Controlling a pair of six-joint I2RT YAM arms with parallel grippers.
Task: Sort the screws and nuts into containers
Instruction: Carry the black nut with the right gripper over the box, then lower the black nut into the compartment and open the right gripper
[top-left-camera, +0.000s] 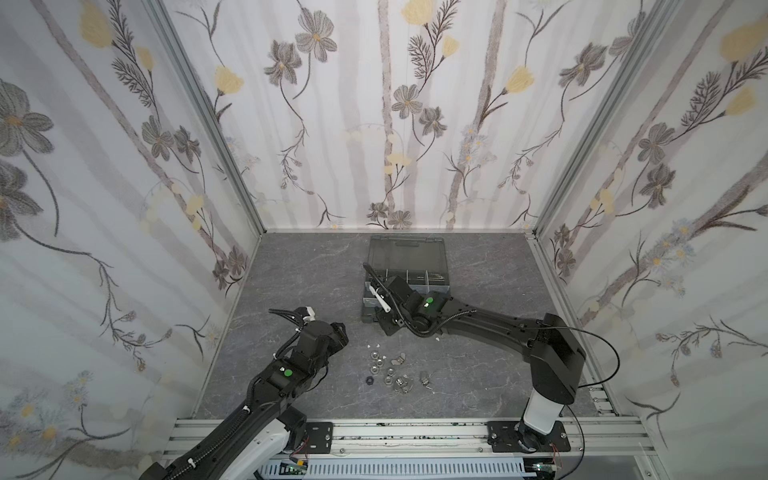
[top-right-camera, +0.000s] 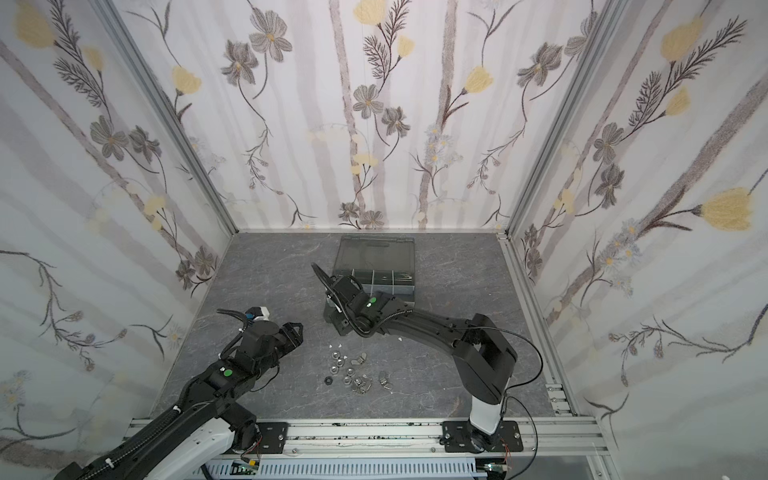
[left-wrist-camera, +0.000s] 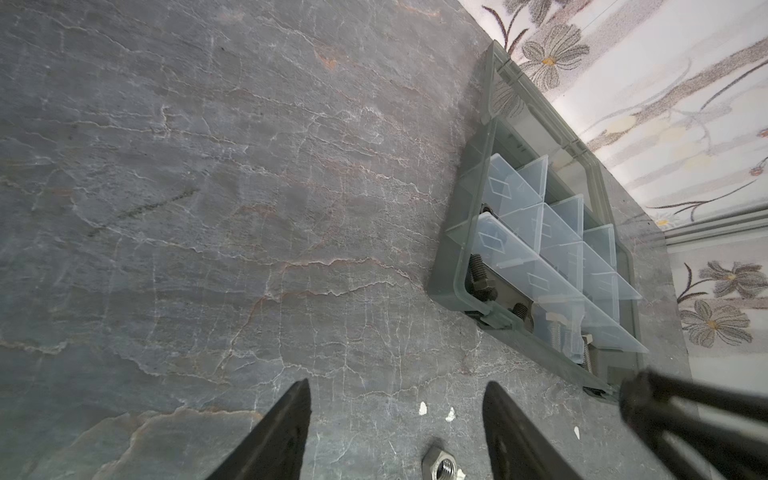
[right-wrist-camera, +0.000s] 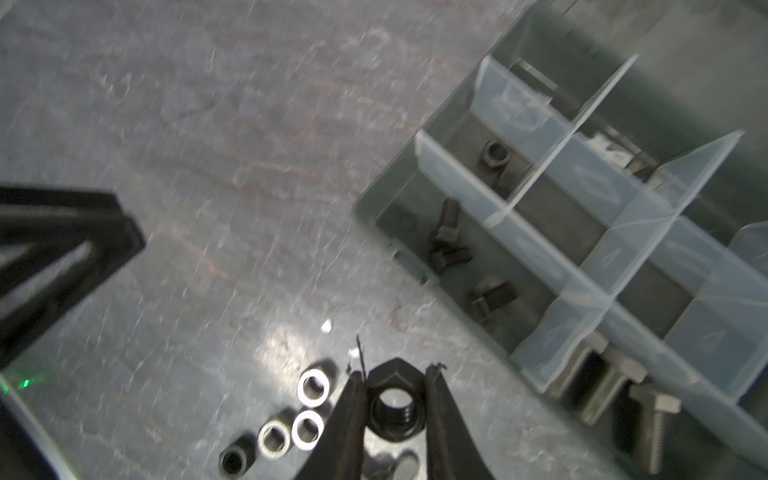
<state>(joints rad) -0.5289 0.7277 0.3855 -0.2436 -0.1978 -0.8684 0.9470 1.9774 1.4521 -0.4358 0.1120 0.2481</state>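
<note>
My right arm stretches forward, wrist tipped down, my right pincer (right-wrist-camera: 394, 372) clamped on a black nut (right-wrist-camera: 392, 409) just beside the containers (right-wrist-camera: 557, 208). My left pincer (left-wrist-camera: 399, 386) hangs apart over the worktop (left-wrist-camera: 208, 208), with silver nuts (top-left-camera: 375, 355) near it.

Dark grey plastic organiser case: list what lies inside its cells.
One corner cell holds stubby black screws; the next, a black nut; another, silver hex-head bolts. Pale translucent partitions veil the farther cells, so their contents cannot be told.
</note>
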